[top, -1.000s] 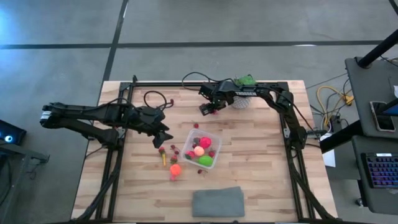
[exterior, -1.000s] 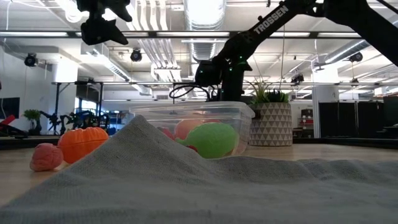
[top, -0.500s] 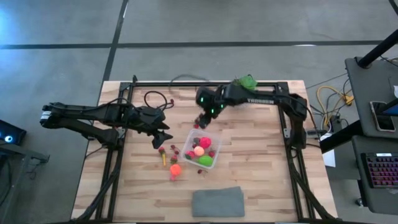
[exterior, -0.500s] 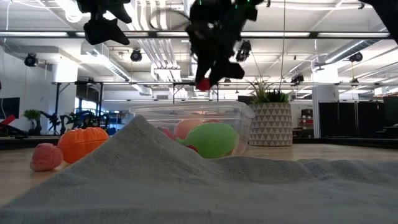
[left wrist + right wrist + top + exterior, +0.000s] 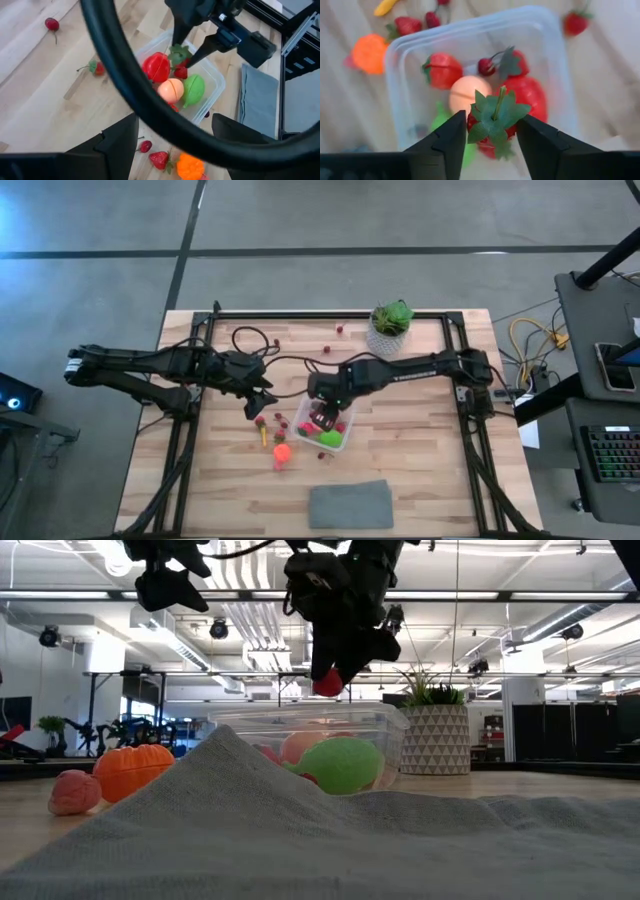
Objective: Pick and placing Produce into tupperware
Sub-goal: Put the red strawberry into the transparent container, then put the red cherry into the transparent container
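Note:
The clear tupperware (image 5: 341, 446) sits mid-table and holds red (image 5: 156, 67), peach (image 5: 171, 90) and green (image 5: 194, 89) produce. My right gripper (image 5: 322, 415) hangs over it, shut on a red strawberry with green leaves (image 5: 492, 120). In the low view the berry (image 5: 327, 683) is above the tub's rim (image 5: 380, 720). My left gripper (image 5: 262, 405) stands open to the tub's left, above the table, holding nothing. An orange piece (image 5: 282, 451), a yellow one (image 5: 265, 435) and small red ones lie loose on the wood left of the tub. My right gripper pinches the strawberry's red body (image 5: 479, 131) between its two fingers (image 5: 451, 142). The fingers slant down from above. The berry's leafy top (image 5: 496, 111) points back toward the wrist, and the berry hangs clear above the produce in the tub.
A grey cloth (image 5: 350, 505) lies near the front edge and fills the low view's foreground (image 5: 300, 830). A potted plant (image 5: 390, 328) stands at the far edge. Small berries (image 5: 340, 330) lie scattered at the far side, near a black cable (image 5: 250, 338).
My right gripper has swung from beside the potted plant at the far edge toward the near edge, carrying the strawberry, and now hangs over the tub. The left arm has kept its place.

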`<state>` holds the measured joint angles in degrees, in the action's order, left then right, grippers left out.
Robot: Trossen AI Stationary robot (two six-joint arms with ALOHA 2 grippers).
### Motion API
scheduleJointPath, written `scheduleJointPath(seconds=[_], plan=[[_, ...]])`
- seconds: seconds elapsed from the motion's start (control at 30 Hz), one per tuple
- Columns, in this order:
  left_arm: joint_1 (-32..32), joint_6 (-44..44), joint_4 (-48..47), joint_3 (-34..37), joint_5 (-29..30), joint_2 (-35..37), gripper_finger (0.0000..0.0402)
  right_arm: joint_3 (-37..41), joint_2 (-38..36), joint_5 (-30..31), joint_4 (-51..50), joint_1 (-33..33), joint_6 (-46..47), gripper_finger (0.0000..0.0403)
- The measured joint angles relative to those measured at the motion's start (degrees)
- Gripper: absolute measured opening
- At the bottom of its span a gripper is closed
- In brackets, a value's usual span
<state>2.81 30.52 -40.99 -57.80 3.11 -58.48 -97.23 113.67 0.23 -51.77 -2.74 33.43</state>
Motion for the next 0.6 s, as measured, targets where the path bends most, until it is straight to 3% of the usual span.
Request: scheduleJointPath(seconds=[0.17, 0.37, 0.6], plan=[[0.0, -0.4, 0.0, 0.0, 0.0, 0.0, 0.0238, -0.2, -0.6, 6.5, -0.2, -2.1, 4.0, 0.0213], [0.0, -1.5, -0.5, 0.0, -0.1, 0.0, 0.0238, -3.1, -0.8, 8.6, -0.4, -2.7, 8.8, 0.0271], [-0.1, -6.9, -6.1, 0.1, 0.5, 0.0, 0.0238, -6.6, -5.9, 22.8, -0.8, -4.6, 11.9, 0.03]])
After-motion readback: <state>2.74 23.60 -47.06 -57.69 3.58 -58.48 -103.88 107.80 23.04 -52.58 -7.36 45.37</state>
